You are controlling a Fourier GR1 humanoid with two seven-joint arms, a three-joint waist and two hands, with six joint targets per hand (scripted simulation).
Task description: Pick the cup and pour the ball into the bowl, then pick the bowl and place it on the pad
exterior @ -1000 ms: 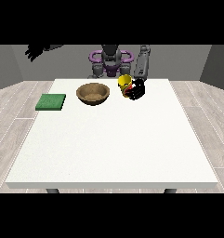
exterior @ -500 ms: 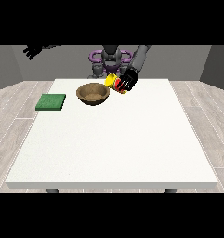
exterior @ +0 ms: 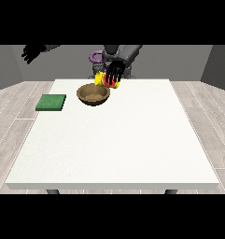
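Grey walls and pale plank flooring surround 1 white table (exterior: 114, 149), which fills the middle of the frame. On it, in the upper left part, lie 1 green pad (exterior: 51, 102), near the table's left edge, and 1 brown wooden bowl (exterior: 93, 94), upright, well apart from the pad. 1 yellow cup (exterior: 102, 80) with red marking is held tipped on its side just above the bowl's upper right rim, its mouth towards the bowl; the ball cannot be made out. The hand at the view's right (exterior: 116, 73) has its fingers curled over the cup. The hand at the view's left (exterior: 31, 52) hangs in the upper left of the frame, beyond the table's edge, fingers relaxed and holding nothing. From the bowl down to the table's near edge the white surface lies bare.
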